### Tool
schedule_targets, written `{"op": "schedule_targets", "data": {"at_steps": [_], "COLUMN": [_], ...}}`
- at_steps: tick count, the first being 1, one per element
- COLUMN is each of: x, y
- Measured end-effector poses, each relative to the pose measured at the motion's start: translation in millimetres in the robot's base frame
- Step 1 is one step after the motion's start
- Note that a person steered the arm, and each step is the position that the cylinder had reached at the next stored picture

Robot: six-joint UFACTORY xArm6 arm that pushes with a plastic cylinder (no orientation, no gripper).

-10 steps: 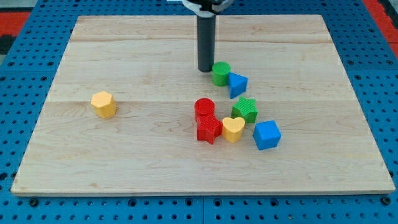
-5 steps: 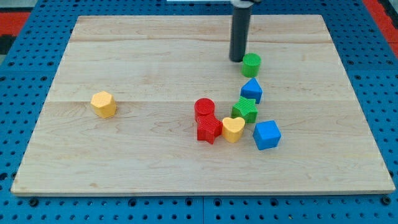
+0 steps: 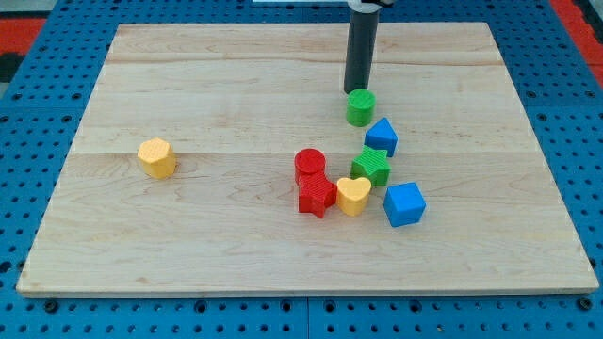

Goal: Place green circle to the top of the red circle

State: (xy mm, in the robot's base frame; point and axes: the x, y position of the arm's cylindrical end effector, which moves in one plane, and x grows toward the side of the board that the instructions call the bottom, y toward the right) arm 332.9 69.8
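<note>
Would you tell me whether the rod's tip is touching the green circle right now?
Cannot tell. In the camera view, my tip ends right at the top edge of the green circle, with no visible gap, but overlap could hide one.

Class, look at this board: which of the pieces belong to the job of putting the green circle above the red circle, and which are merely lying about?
Belong to the job:
- green circle
- red circle
- my tip, just above the green circle

Merely lying about:
- yellow hexagon
- blue triangle
- green star
- red star
- yellow heart
- blue cube
</note>
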Motion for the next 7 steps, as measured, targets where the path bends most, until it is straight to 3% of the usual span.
{"op": "schedule_targets", "data": {"at_steps": [1,2,3,4,5,6,7], "x": [13.8,52.4,55.8,30.2,12.0,35.0,38.1], "y": [-4.9,-45.0,-47.1,-47.1,-16.3,35.3,-8.7]}}
